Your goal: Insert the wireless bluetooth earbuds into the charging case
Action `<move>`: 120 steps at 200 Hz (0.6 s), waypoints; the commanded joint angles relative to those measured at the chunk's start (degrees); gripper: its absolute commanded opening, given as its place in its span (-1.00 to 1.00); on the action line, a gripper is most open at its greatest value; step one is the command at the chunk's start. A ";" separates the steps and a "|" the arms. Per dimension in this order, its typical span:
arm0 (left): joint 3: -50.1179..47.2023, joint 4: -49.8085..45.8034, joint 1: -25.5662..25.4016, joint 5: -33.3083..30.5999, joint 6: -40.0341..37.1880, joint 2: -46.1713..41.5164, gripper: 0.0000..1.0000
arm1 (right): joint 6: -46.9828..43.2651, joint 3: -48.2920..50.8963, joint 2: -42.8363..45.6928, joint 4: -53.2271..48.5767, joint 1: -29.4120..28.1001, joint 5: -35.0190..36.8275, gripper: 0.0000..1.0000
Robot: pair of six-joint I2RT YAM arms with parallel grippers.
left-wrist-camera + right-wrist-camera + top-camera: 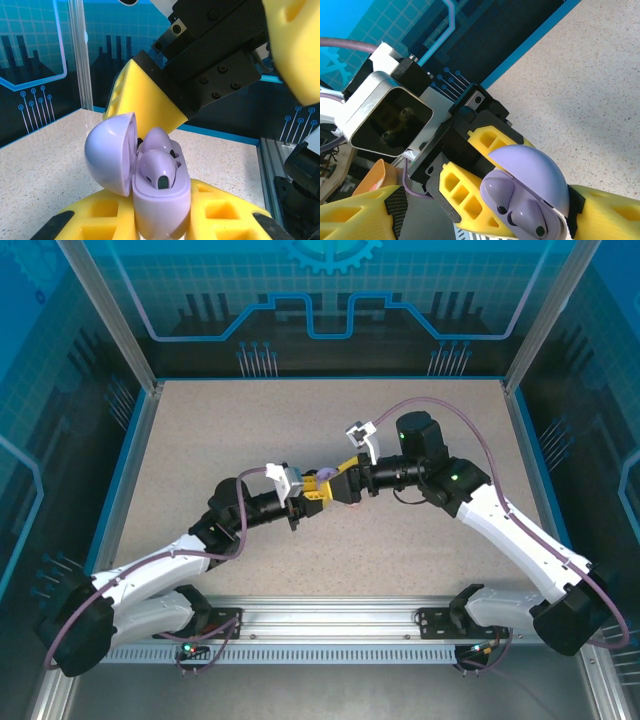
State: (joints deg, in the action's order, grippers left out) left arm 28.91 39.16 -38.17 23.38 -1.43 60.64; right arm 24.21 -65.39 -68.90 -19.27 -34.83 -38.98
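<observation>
Earbuds (159, 167), two of them and both purple, sit side by side in the wells of the one purple charging case (160, 207), whose lid (107, 150) stands open to one side to leave the wells free. The left pincer (314, 490) is closed on the lower body of the case and holds it up above the tabletop (420, 550), probably to keep it steady for the other arm. The right pincer (343, 480) has its two yellow fingers (145, 100) apart, one on each side of case and lid, gripping nothing.
</observation>
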 commanded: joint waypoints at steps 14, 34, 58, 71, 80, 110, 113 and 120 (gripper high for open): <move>1.68 0.29 -0.50 0.62 -0.50 -0.44 -0.97 | -2.96 -2.31 3.21 0.02 -0.58 0.82 0.66; 1.68 0.22 -0.50 0.61 -0.53 -0.24 -0.97 | -3.46 -1.69 4.33 0.15 -0.42 1.27 0.67; 1.86 0.36 -0.46 0.67 -0.50 0.07 -0.97 | -3.58 -1.58 4.57 -0.61 -0.31 1.96 0.67; 1.86 0.33 -0.47 0.79 -0.46 0.07 -0.97 | -4.09 -1.71 4.70 -1.81 -0.24 3.31 0.67; 1.86 0.22 -0.51 0.74 -0.50 -0.09 -0.97 | -5.09 -2.30 5.06 -4.01 -0.11 6.30 0.67; 1.77 -1.66 -0.51 0.29 -0.49 -0.36 -0.97 | -7.08 -3.48 7.82 -14.50 -0.06 29.30 0.81; 1.77 -1.91 -0.47 0.23 -0.47 -0.35 -0.97 | -6.67 -3.25 8.24 -15.41 0.04 32.38 0.84; 1.65 -2.37 -0.47 0.09 -0.13 -0.23 -0.97 | -6.09 -2.18 8.90 -17.17 0.18 38.02 0.88</move>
State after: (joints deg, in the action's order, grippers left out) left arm 28.93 38.24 -38.26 23.38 -1.45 60.71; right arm 18.85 -67.05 -63.44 -27.14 -34.83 -23.18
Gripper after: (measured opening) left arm 0.216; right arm 0.902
